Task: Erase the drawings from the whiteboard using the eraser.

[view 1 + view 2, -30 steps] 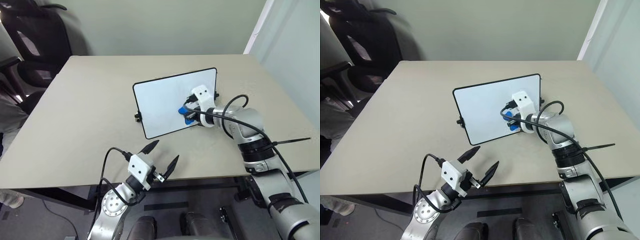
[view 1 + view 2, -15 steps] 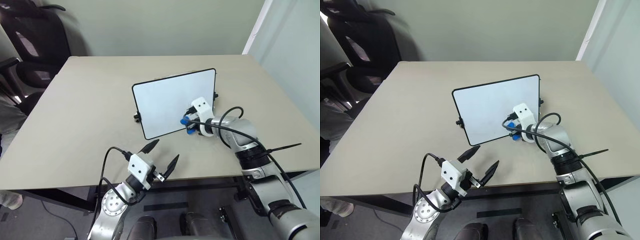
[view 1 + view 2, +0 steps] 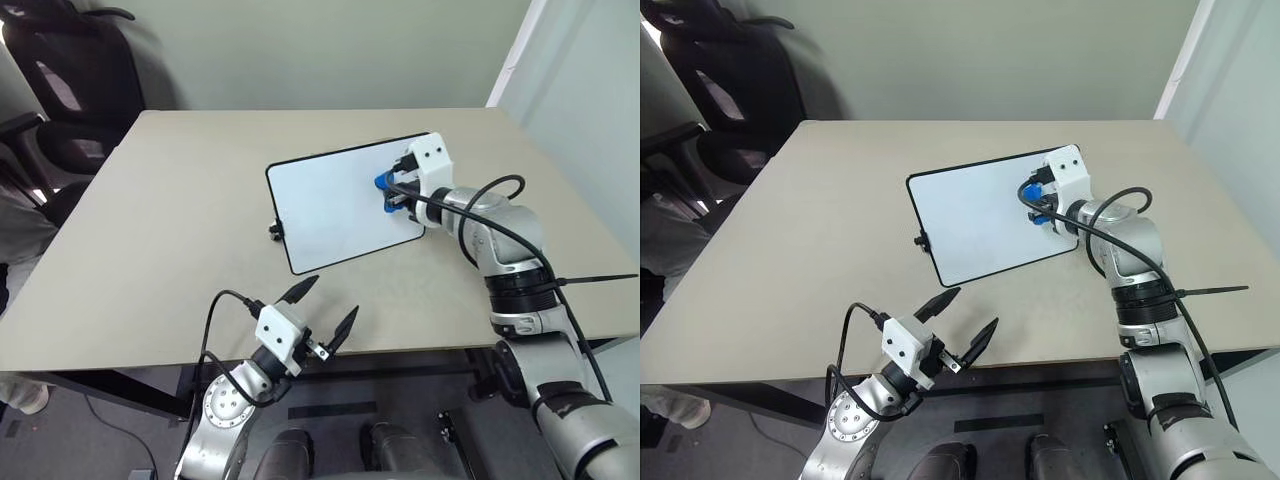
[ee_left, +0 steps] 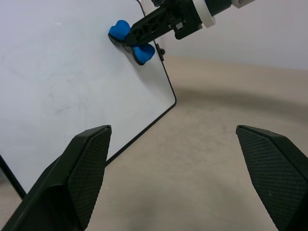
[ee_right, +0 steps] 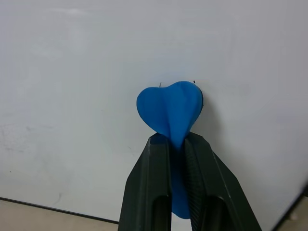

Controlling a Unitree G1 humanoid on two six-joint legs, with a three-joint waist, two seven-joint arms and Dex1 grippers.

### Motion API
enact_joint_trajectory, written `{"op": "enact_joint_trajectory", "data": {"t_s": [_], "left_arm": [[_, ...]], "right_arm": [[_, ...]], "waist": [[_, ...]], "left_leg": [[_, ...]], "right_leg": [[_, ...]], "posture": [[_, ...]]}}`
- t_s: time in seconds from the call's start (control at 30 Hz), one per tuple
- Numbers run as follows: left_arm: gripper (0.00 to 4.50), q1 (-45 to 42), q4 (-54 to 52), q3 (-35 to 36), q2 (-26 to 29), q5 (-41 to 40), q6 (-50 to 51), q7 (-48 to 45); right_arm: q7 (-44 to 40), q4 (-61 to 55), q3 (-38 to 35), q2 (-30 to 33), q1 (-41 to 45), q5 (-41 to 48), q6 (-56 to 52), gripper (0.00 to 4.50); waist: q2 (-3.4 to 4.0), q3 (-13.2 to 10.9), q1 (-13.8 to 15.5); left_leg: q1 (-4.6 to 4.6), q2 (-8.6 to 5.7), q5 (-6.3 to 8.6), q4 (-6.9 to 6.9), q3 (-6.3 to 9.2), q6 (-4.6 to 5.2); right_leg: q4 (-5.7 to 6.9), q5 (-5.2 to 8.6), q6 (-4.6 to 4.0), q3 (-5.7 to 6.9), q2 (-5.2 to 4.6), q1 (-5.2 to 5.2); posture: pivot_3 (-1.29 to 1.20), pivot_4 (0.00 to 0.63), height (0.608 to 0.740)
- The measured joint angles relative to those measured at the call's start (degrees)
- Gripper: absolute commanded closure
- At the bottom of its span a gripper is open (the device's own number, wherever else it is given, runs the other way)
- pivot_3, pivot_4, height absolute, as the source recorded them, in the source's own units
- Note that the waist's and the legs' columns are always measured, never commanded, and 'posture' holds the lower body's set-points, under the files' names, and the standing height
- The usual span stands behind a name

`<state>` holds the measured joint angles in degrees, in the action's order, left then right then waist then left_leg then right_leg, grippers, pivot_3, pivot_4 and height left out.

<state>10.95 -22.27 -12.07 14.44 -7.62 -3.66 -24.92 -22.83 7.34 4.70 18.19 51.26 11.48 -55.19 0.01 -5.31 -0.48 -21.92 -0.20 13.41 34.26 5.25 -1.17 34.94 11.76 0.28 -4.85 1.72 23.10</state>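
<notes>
Right gripper [image 5: 176, 144], jaws clamped on the eraser [image 5: 171, 111], presses it against the whiteboard [image 3: 330, 205] directly ahead; left gripper [image 3: 327, 305] jaws apart.

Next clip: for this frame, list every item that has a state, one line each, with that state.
whiteboard: propped up on the table, surface looks nearly clean, faint smudges only.
eraser: pinched and squashed between the right gripper's jaws, pressed against the whiteboard near its far right end.
right gripper: shut on the eraser.
left gripper: open, empty, off the table's near edge.
</notes>
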Motion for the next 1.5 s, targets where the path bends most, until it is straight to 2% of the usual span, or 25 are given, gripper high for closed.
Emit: {"op": "enact_joint_trajectory", "data": {"t_s": [0.17, 0.3, 0.67, 0.87, 0.97, 1.17, 1.3, 1.4, 1.47, 1.5], "left_arm": [[0.00, -0.5, 0.2, 0.0, -0.1, 0.0, 0.0, 0.0], [0.00, -0.6, 0.2, 0.0, -0.1, 0.0, 0.0, 0.1], [0.00, -0.5, 0.2, 0.0, -0.1, 0.0, 0.0, 0.1], [0.00, -0.5, 0.2, 0.0, 0.0, -0.1, 0.0, -0.1], [0.00, -0.5, 0.2, 0.1, 0.1, -0.2, 0.0, -0.2], [0.00, -0.4, 0.2, 0.0, 0.1, -0.2, 0.0, -0.2], [0.00, 0.2, 0.1, -0.1, 0.1, -0.2, 0.0, -0.2], [0.00, 0.4, 0.1, -0.1, 0.1, -0.2, 0.0, -0.1], [0.00, 0.4, 0.1, -0.1, 0.1, -0.2, 0.1, -0.1], [0.00, 0.4, 0.1, -0.1, 0.1, -0.2, 0.1, -0.2]], "right_arm": [[-0.8, -0.9, 3.0, -0.2, -1.6, -0.3, -1.3, 4.33], [-0.9, 1.7, 3.6, -0.1, -2.6, -0.5, -2.4, 4.33], [-1.0, 5.4, 5.4, 0.4, -3.7, -1.6, -5.1, 4.33], [-2.1, -0.6, 5.9, 3.6, -5.4, -1.6, -6.8, 4.33], [-2.7, -8.4, 4.2, 6.0, -6.4, -0.5, -9.1, 4.33], [-3.0, -21.8, -3.9, 12.0, -11.1, 3.1, -18.7, 4.33], [-3.0, -24.0, -9.0, 16.4, -16.0, 3.6, -22.8, 4.33], [-2.9, -23.5, -12.0, 19.0, -21.4, 3.6, -23.6, 4.33], [-2.9, -22.9, -12.6, 19.3, -23.9, 3.6, -23.4, 4.33], [-2.9, -22.5, -12.7, 19.3, -25.1, 3.6, -23.1, 4.02]], "waist": [[-0.10, 0.3, -0.2], [-0.12, 0.3, -0.2], [-0.03, 0.1, -0.1], [-0.01, 0.1, 0.2], [0.01, 0.1, 0.4], [-0.23, 0.5, 0.9], [-0.31, 0.6, 1.3], [-0.32, 0.6, 1.4], [-0.37, 0.6, 1.3], [-0.39, 0.5, 1.1]], "left_leg": [[0.36, 0.01, -0.06, 0.02, 0.01, 0.07], [0.86, 0.00, 0.16, 0.01, 0.01, -0.29], [0.52, 0.01, 0.44, -0.07, 0.03, -0.45], [0.41, 0.00, 0.38, 0.01, 0.01, -0.37], [0.42, 0.01, 0.12, 0.03, 0.01, 0.04], [0.57, 0.00, 0.21, 0.05, 0.01, 0.24], [0.79, 0.00, 0.39, 0.08, 0.01, 0.29], [0.88, 0.00, 0.77, 0.07, 0.00, -0.25], [0.87, 0.00, 0.79, 0.06, -0.01, -0.27], [0.90, 0.00, 0.79, 0.06, -0.01, -0.27]], "right_leg": [[-0.05, -0.03, 0.18, 0.01, 0.00, -0.42], [-0.10, 0.10, 0.14, 0.00, 0.00, -0.55], [-0.07, 0.12, 0.03, 0.00, 0.00, -0.12], [-0.08, 0.04, 0.07, 0.00, 0.00, -0.14], [-0.09, -0.02, 0.13, 0.00, 0.00, -0.24], [-0.18, 0.58, 0.39, 0.00, -0.01, -0.57], [-0.23, 0.75, 0.48, -0.01, -0.01, -0.83], [-0.19, 0.84, 0.50, -0.02, -0.01, -0.99], [-0.09, 0.90, 0.58, -0.03, -0.01, -1.03], [-0.07, 0.92, 0.61, -0.02, 0.00, -1.03]], "posture": [[0.00, 0.150, 0.739], [0.00, 0.150, 0.739], [0.00, 0.150, 0.739], [0.00, 0.150, 0.739], [0.00, 0.150, 0.739], [0.00, 0.150, 0.739], [0.00, 0.150, 0.739], [0.00, 0.150, 0.739], [0.00, 0.150, 0.739], [0.00, 0.150, 0.739]]}}
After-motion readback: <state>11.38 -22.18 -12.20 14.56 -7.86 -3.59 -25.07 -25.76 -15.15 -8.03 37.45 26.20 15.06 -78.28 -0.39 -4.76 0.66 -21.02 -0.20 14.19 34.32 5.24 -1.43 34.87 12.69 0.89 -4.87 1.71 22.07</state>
